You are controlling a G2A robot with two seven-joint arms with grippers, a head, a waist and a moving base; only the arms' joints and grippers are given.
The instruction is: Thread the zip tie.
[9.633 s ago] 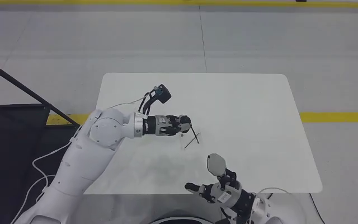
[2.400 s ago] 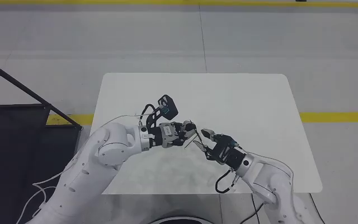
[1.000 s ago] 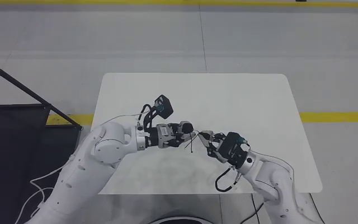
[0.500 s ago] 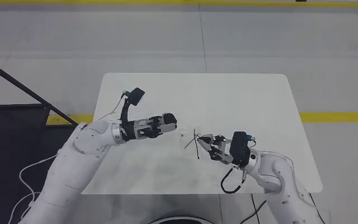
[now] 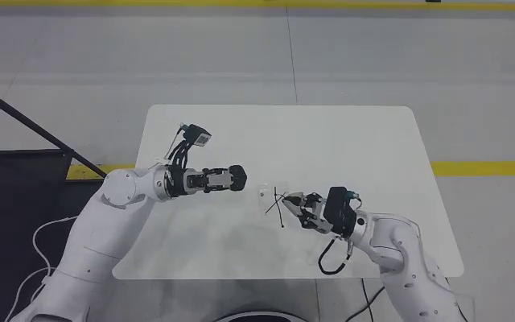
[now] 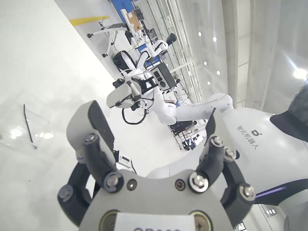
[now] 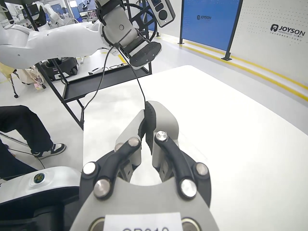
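A thin black zip tie [image 5: 278,208] hangs just over the middle of the white table [image 5: 362,145], its strands crossing. My right gripper [image 5: 292,201] is shut on one end of it. In the right wrist view the tie [image 7: 140,87] rises from between the closed fingers of that gripper [image 7: 147,104]. My left gripper [image 5: 236,177] stands open a short way to the left of the tie, nothing between its fingers [image 6: 101,121]. One of its pads [image 7: 144,54] shows beyond the tie. A short black strip [image 6: 28,126] lies on the table by a clear scrap.
A small pale scrap [image 5: 263,193] lies on the table beside the tie. A black metal rack [image 7: 72,85] stands off the table's left side. Bare tabletop spreads to the far and right edges.
My left gripper has let go of the zip tie, opened and drawn back to the left. The right gripper has moved in and closed on the tie.
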